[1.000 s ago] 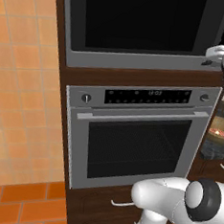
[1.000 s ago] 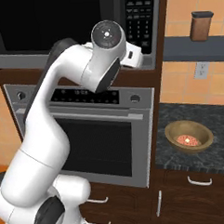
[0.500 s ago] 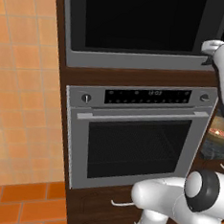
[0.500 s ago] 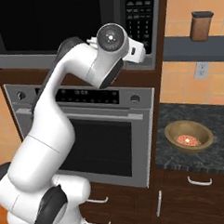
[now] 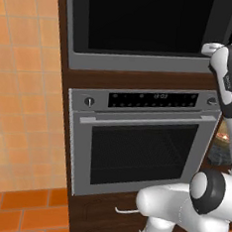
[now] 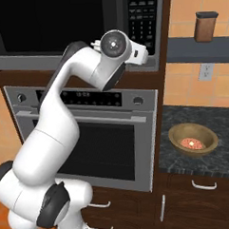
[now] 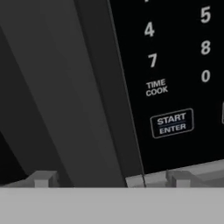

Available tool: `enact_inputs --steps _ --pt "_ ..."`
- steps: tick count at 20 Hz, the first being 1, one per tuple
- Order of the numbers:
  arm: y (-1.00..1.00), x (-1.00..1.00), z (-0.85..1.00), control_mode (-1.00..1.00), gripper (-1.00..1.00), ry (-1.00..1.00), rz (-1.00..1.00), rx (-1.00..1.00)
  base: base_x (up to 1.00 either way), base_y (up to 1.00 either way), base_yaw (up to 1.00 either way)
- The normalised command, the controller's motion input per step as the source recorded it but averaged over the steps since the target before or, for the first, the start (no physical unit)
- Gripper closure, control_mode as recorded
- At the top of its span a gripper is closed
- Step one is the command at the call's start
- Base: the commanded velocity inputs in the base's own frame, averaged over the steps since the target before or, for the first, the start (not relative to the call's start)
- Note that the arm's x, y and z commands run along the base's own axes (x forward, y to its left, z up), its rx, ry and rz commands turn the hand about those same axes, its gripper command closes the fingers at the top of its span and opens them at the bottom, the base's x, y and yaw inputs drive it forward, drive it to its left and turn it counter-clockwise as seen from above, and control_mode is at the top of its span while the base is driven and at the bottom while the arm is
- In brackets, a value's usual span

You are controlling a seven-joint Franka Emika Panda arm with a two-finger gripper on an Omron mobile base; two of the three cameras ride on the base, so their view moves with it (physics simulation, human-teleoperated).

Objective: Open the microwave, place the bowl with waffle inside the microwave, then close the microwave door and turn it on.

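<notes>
The microwave point(image 5: 145, 26) point(image 6: 45, 25) is built in above the oven, and its door point(image 6: 49, 20) is shut. My gripper point(image 6: 144, 56) point(image 7: 111, 179) is up at the microwave's lower right corner, open and holding nothing. In the hand view its tips straddle the door's dark vertical handle point(image 7: 107, 87) and the keypad point(image 7: 175, 65), just below the START button point(image 7: 172, 123). The bowl with waffle point(image 6: 193, 140) sits on the dark counter to the right, well away from the gripper.
A silver oven point(image 5: 140, 140) point(image 6: 94, 141) with round knobs and a bar handle lies below the microwave. To the right is a dark stone counter point(image 6: 218, 154) over wooden drawers. A brown jar point(image 6: 206, 26) stands on a shelf above. My own arm point(image 6: 85, 70) crosses the oven's front.
The arm has pushed a little further up and in toward the microwave's lower right corner. The jaws have stayed open and the bowl has not moved.
</notes>
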Motion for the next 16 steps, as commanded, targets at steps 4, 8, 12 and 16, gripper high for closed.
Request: enact_inputs --steps 4,8,12,16 --pt "0.00 0.06 0.00 -1.00 1.00 0.00 0.00 0.00 0.00 0.00 0.00" --pt "0.04 -0.49 0.04 -1.00 1.00 0.04 -0.01 0.00 0.00 0.00 0.00" --pt "0.13 -1.00 0.19 -1.00 1.00 0.00 -0.21 0.00 0.00 0.00 0.00" --pt "0.28 -1.00 0.16 -1.00 1.00 0.00 -0.28 -0.03 0.00 0.00 0.00"
